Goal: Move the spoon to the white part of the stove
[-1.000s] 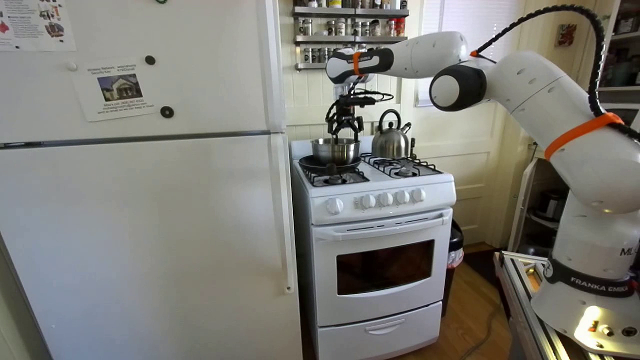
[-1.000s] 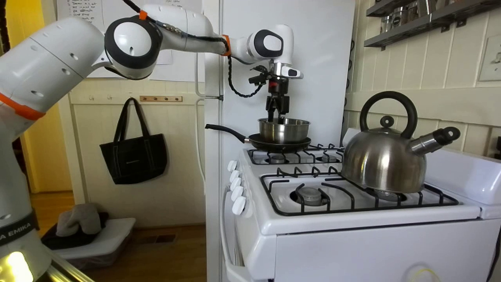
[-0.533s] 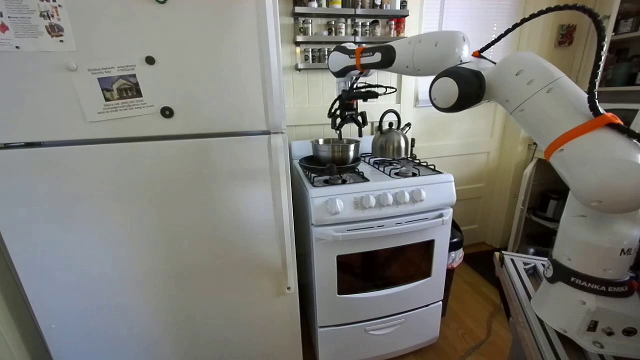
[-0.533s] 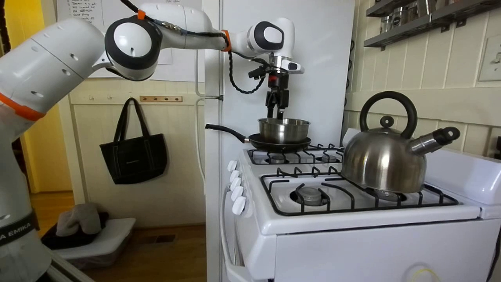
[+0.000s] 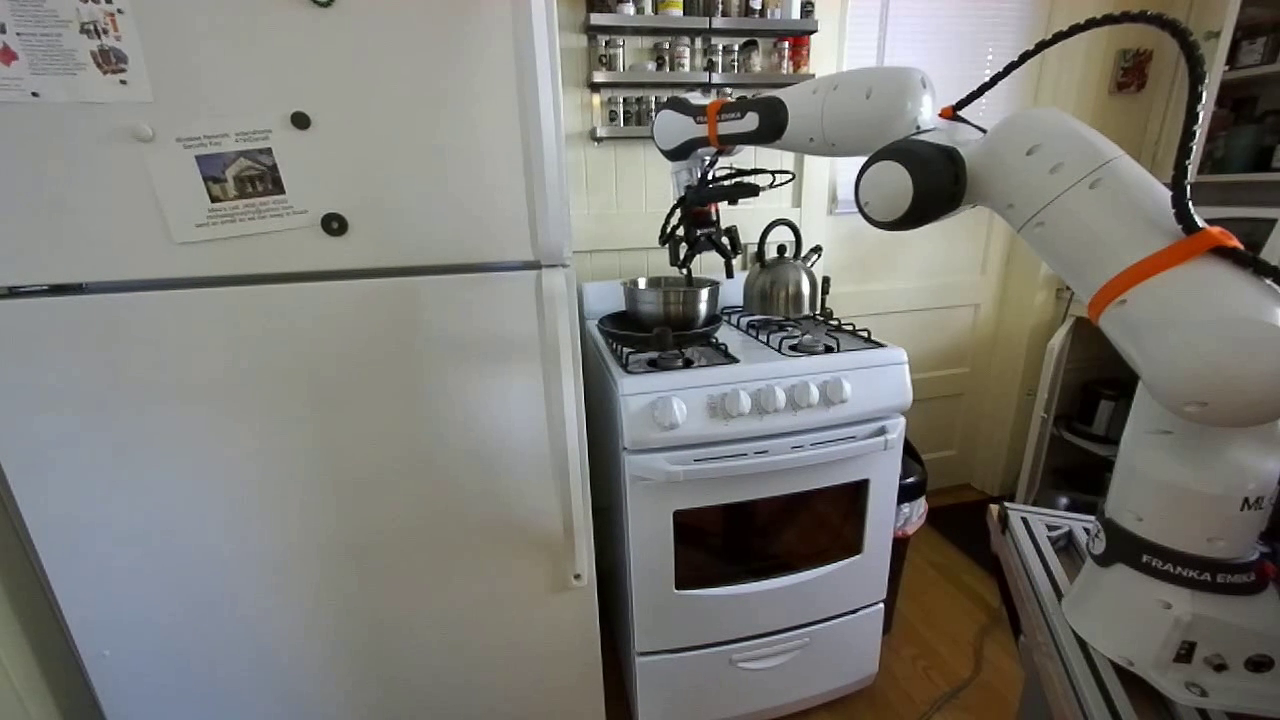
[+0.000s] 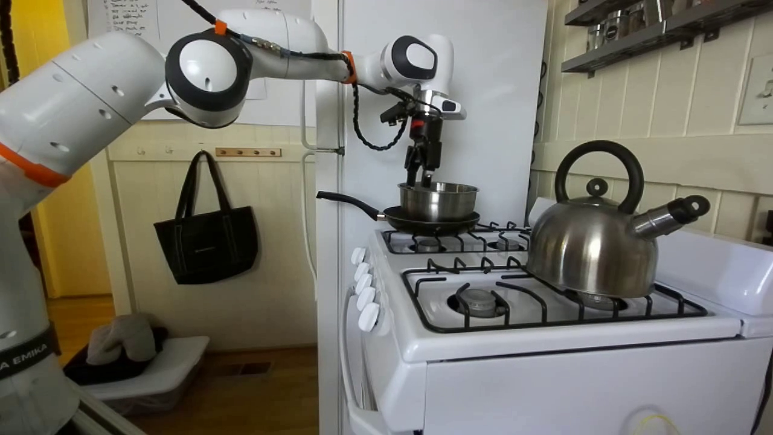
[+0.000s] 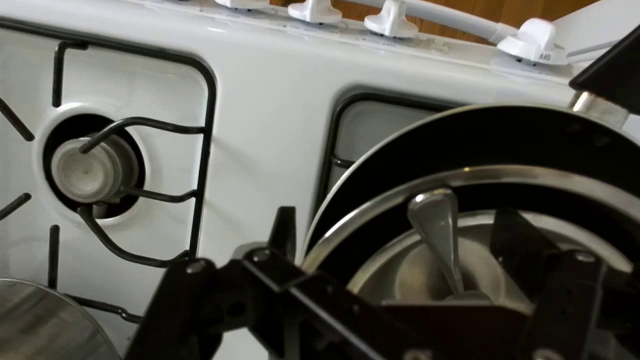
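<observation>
The silver spoon (image 7: 436,220) leans inside a steel pot (image 7: 349,217), its handle end near the rim and its lower end partly hidden by my gripper (image 7: 395,220). My jaws stand wide apart with nothing held. In the wrist view the spoon handle shows between the fingers; the left finger (image 7: 284,232) appears over white enamel beside the pan, the right over the pot's inside. In both exterior views the gripper (image 5: 709,275) (image 6: 419,182) hangs just over the pot (image 5: 672,305) (image 6: 438,203), whose wall hides the spoon. The white part of the stove (image 7: 270,130) runs between the burner grates.
The pot sits in a black frying pan (image 6: 423,227), its handle (image 6: 347,202) pointing to the stove's front. A steel kettle (image 6: 595,251) stands on a neighbouring burner. Black grates (image 7: 205,145) rise from the stove top. A tall white fridge (image 5: 300,450) stands beside the stove.
The gripper has risen out of the pot, then dipped slightly. It has shifted towards the kettle's side and a little towards the stove's front. Its jaws have stayed open.
</observation>
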Robot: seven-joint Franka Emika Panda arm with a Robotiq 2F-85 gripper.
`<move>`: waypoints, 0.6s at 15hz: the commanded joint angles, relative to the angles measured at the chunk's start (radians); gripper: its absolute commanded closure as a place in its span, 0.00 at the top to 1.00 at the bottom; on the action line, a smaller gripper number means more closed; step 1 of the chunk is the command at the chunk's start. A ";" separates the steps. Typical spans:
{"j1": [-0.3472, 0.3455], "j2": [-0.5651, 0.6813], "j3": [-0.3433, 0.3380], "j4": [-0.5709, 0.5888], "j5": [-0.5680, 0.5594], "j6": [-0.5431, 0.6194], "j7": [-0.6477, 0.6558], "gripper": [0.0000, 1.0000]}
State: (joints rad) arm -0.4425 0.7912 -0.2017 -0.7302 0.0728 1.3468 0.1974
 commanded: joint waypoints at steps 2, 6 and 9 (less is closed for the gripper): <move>0.004 0.036 -0.001 0.060 -0.014 -0.076 -0.008 1.00; 0.007 0.035 0.009 0.068 -0.010 -0.078 -0.047 1.00; -0.009 0.031 0.041 0.076 0.016 -0.064 -0.155 1.00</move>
State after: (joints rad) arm -0.4352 0.8024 -0.1878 -0.7029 0.0718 1.3055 0.1373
